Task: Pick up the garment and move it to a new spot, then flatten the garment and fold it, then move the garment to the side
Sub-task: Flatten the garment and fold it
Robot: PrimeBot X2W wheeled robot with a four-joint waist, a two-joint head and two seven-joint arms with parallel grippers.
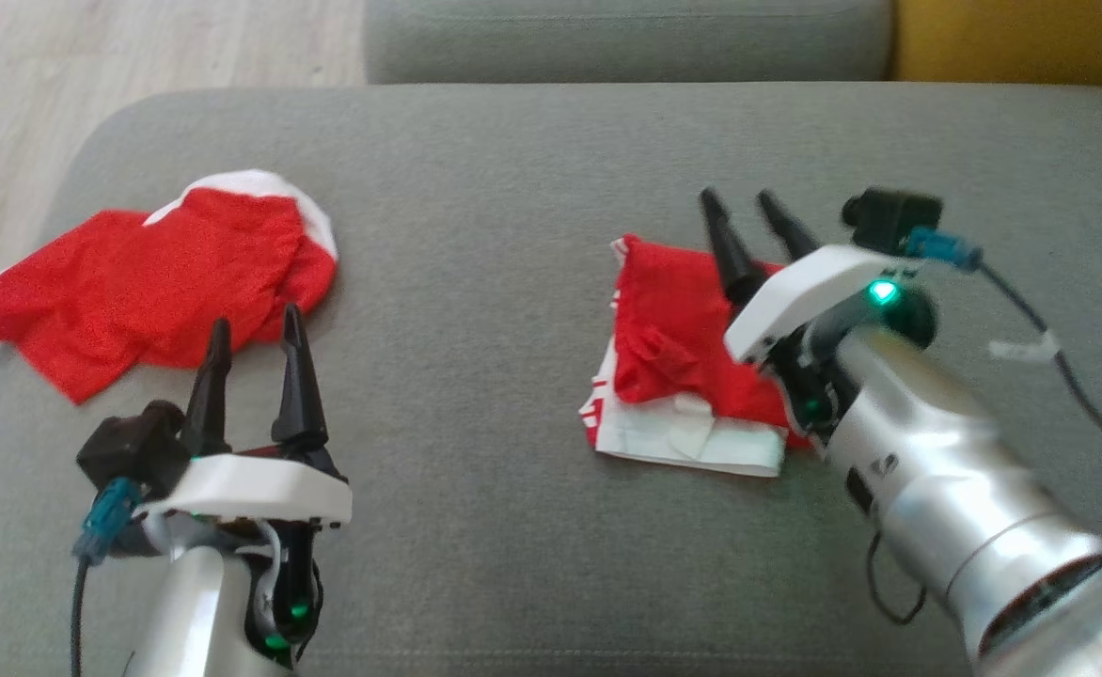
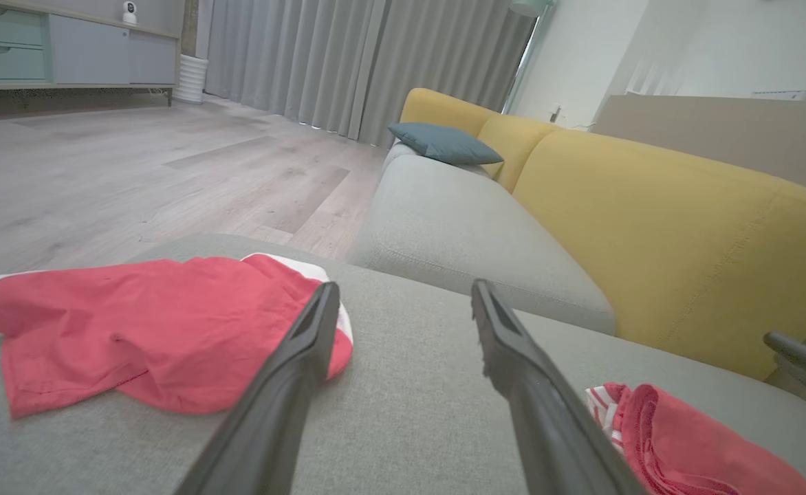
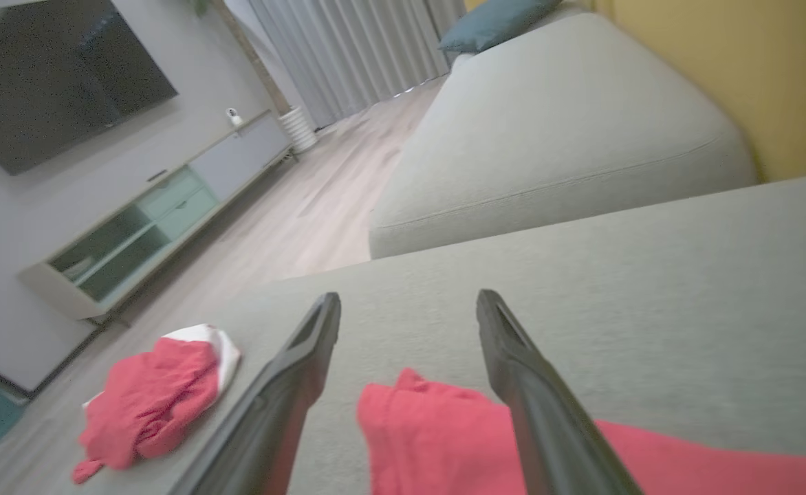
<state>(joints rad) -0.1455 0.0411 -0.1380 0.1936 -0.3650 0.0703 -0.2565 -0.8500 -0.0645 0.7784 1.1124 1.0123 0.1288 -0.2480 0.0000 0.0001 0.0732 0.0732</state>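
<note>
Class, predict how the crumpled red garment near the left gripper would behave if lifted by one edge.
Probably floppy: the crumpled red garment lies in soft folds, so it would likely drape and unfold. It looks thin, so likely light. Pushed across the grey cushion, it would probably bunch.

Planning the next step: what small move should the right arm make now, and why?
Probably lift the right gripper up and clear: its jaws stand open, gripping nothing, over the folded garment, which lies flat on the grey cushion.
</note>
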